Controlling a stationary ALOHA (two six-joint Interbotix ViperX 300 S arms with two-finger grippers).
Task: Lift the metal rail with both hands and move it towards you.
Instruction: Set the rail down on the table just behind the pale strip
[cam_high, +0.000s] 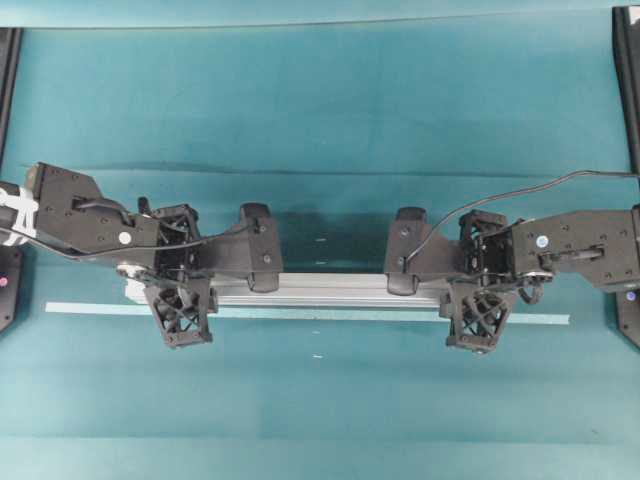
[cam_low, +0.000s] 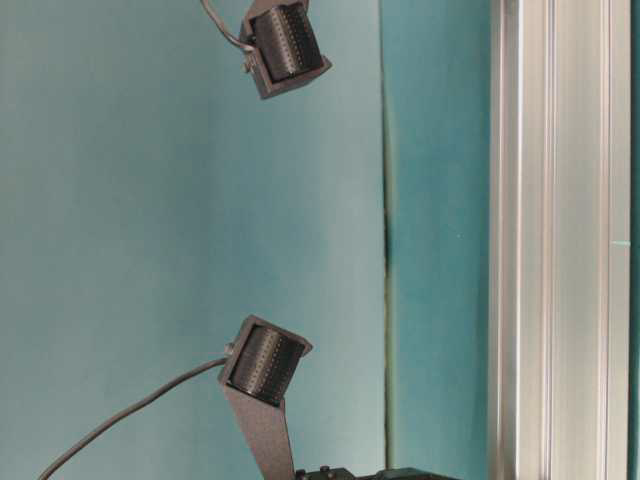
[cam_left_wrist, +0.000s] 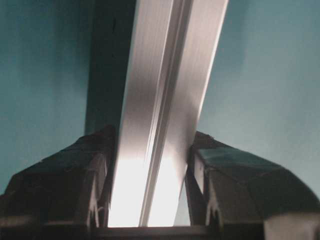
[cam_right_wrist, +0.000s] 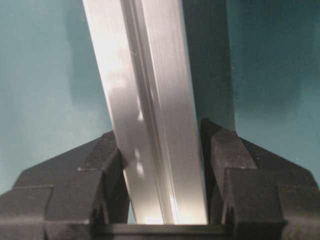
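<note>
The metal rail (cam_high: 330, 290) is a long silver grooved bar lying left to right across the middle of the overhead view. My left gripper (cam_high: 178, 285) is shut on its left end, and my right gripper (cam_high: 478, 287) is shut on its right end. In the left wrist view the rail (cam_left_wrist: 165, 100) runs between the black jaws of that gripper (cam_left_wrist: 150, 185), which press on both its sides. The right wrist view shows the same: the rail (cam_right_wrist: 145, 100) is clamped in the gripper (cam_right_wrist: 162, 175). A wide dark shadow lies beside the rail on the table, so it hangs above the surface.
A thin pale tape strip (cam_high: 90, 307) lies on the teal table (cam_high: 320, 120) just in front of the rail, reaching past both its ends. Black frame posts (cam_high: 625, 80) stand at the table's far corners. In the table-level view the rail (cam_low: 555, 240) fills the right side.
</note>
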